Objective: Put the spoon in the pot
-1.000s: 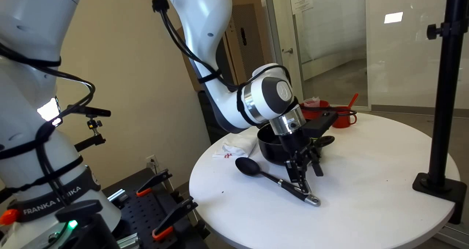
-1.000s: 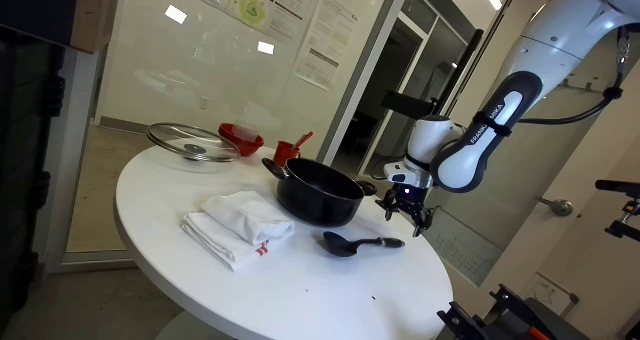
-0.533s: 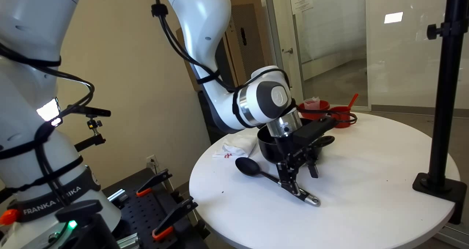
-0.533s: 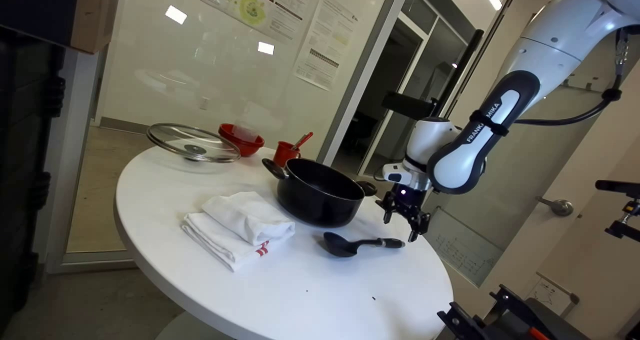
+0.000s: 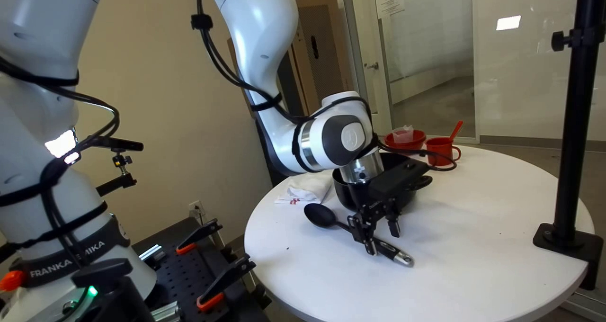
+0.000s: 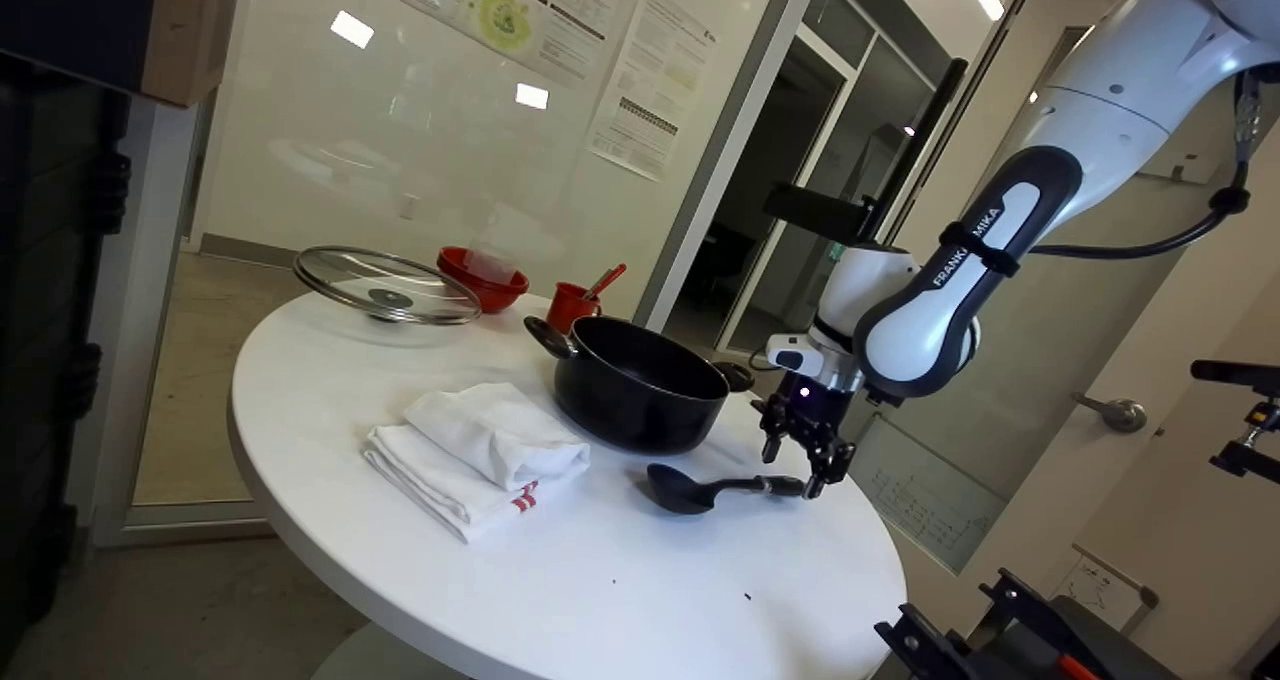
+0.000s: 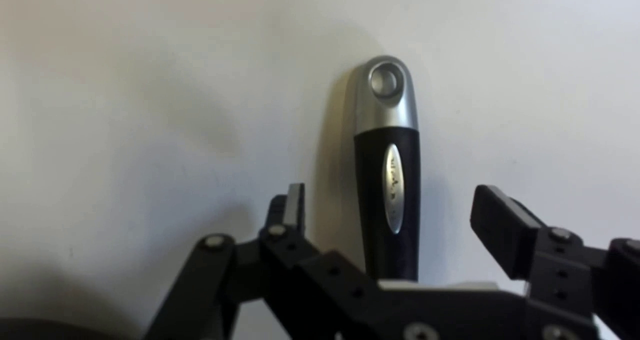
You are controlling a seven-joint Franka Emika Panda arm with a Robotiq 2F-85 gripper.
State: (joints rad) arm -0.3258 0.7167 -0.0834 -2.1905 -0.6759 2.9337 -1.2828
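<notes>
The black spoon lies on the white table in both exterior views, with its bowl (image 5: 320, 215) (image 6: 682, 490) near the pot. Its black handle (image 7: 390, 190) with a silvery-grey end shows in the wrist view. My gripper (image 5: 382, 242) (image 6: 793, 470) (image 7: 392, 207) is open over the handle. In the wrist view the handle runs between the two fingers (image 7: 502, 230), with a gap on each side. The lower part of the handle is hidden behind the gripper there. The black pot (image 6: 640, 410) stands upright beside the spoon; my wrist covers part of it (image 5: 344, 196) in an exterior view.
A folded white cloth (image 6: 480, 455) lies beside the pot. A glass lid (image 6: 390, 295), a red bowl (image 6: 485, 285) and a red cup (image 6: 570, 308) holding utensils stand farther back. A black pole (image 5: 568, 170) is mounted at the table (image 5: 473, 284) edge.
My gripper has moved along the handle toward the spoon's bowl, leftward in both exterior views, and slightly lower in an exterior view. It stays open. The spoon and pot have not moved.
</notes>
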